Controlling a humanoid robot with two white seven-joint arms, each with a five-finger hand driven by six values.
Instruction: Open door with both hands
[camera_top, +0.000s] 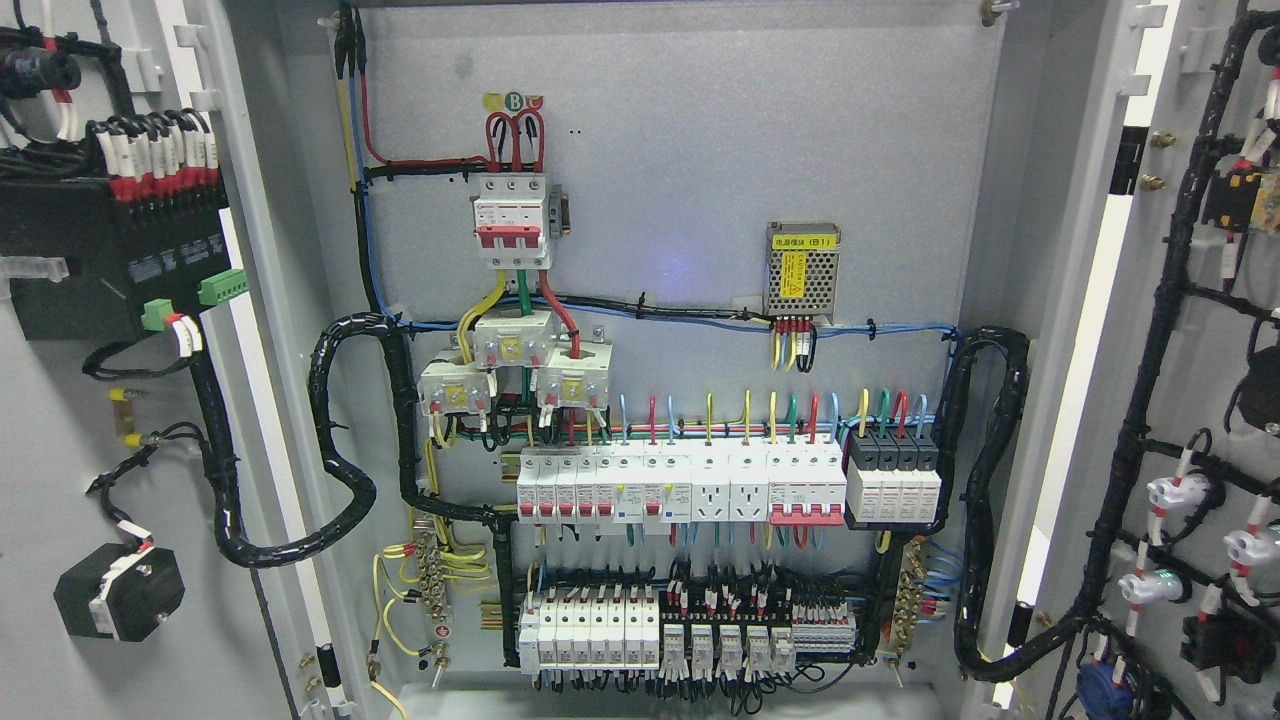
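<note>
An electrical cabinet stands wide open in the head view. Its left door (70, 440) is swung out to the left, showing its inner face with a black module and wiring. Its right door (1190, 300) is swung out to the right, its inner face carrying a black cable harness and small white and black fittings. Between them the grey back panel (680, 160) is exposed. Neither of my hands nor any part of my arms shows in the picture.
The panel carries a red-and-white main breaker (512, 220), three white transformer blocks (515, 365), a perforated power supply (802, 270), a row of breakers (730, 485) and lower terminal rows (690, 630). Thick black cable looms (350, 440) run to each door.
</note>
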